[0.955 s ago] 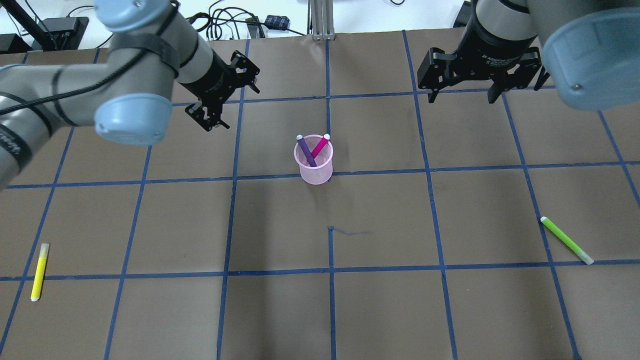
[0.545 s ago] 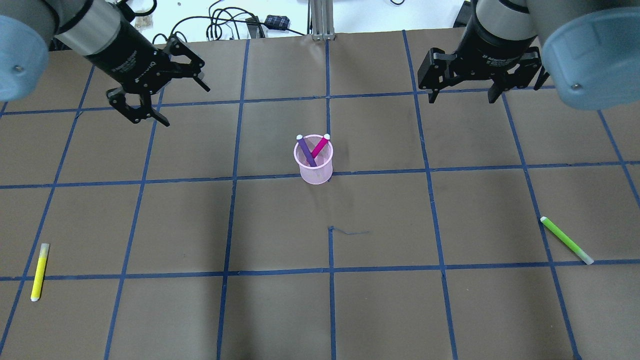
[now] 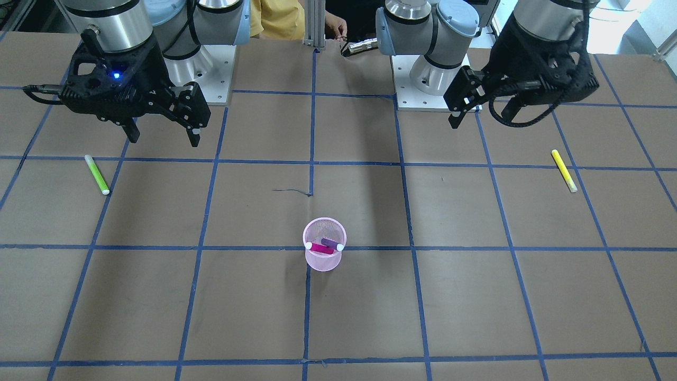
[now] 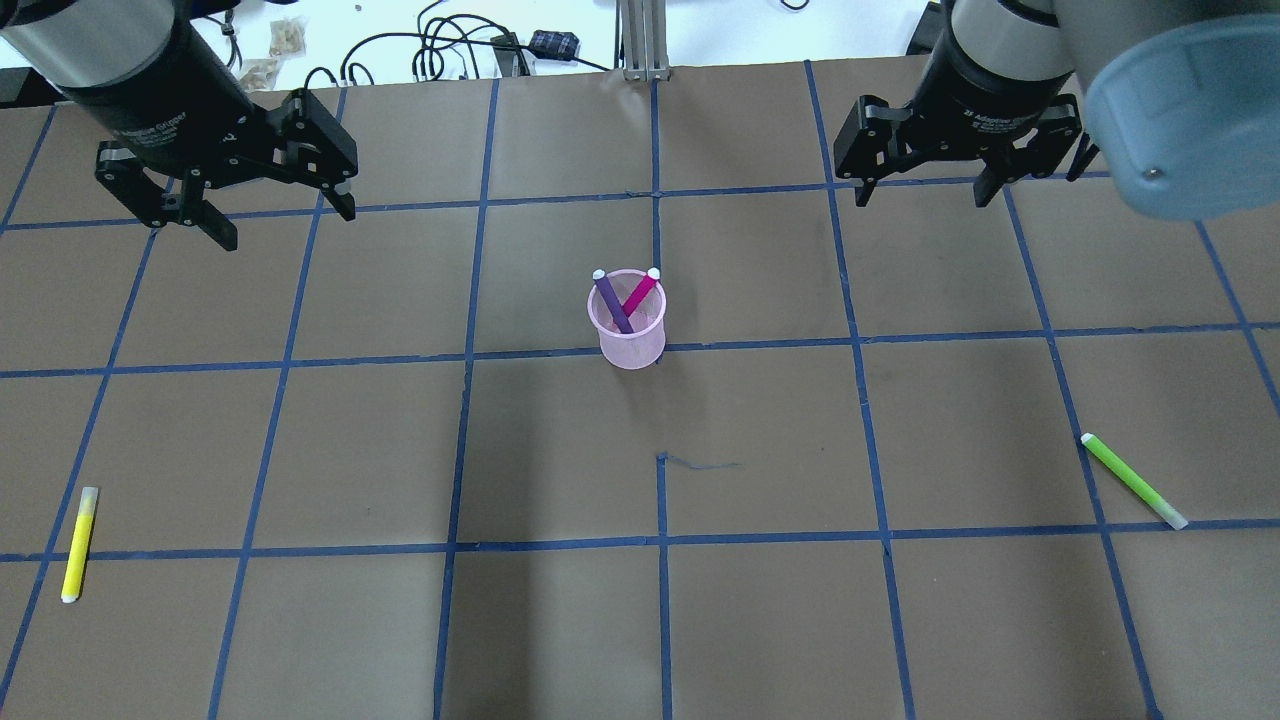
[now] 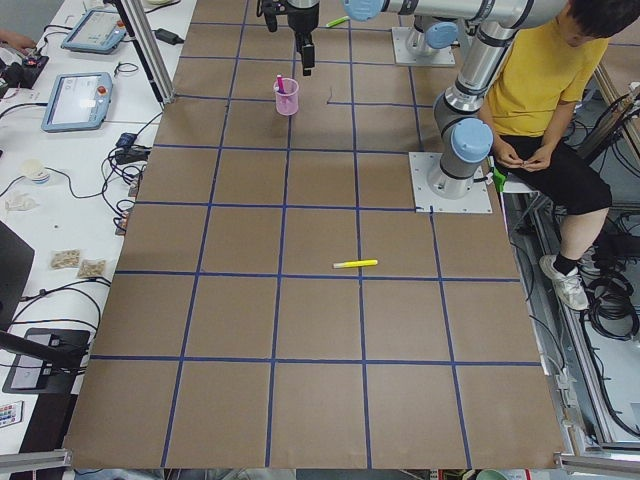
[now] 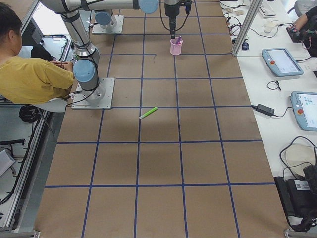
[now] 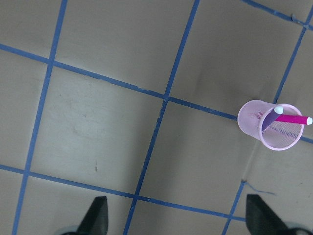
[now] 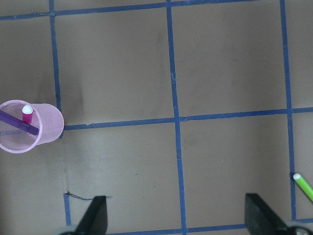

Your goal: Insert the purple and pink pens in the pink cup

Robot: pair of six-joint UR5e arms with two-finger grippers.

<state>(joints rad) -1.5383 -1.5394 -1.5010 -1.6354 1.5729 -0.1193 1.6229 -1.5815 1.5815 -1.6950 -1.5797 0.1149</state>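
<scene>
Note the table (image 4: 560, 620): brown paper ruled into squares by blue tape (image 4: 460, 450). The pink cup (image 4: 632, 335) stands upright on it beside a tape crossing, between the left gripper (image 4: 287, 226) and the right gripper (image 4: 923, 198), well apart from both. A yellow pen (image 4: 79, 545) lies flat outboard of the left gripper. A green pen (image 4: 1133, 482) lies flat outboard of the right gripper.

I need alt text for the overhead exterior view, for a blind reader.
A pink cup stands centrally on the table, holding a purple pen and a pink pen. The left gripper and right gripper hang open, empty, beyond it. A yellow pen and a green pen lie nearer the camera.
</scene>
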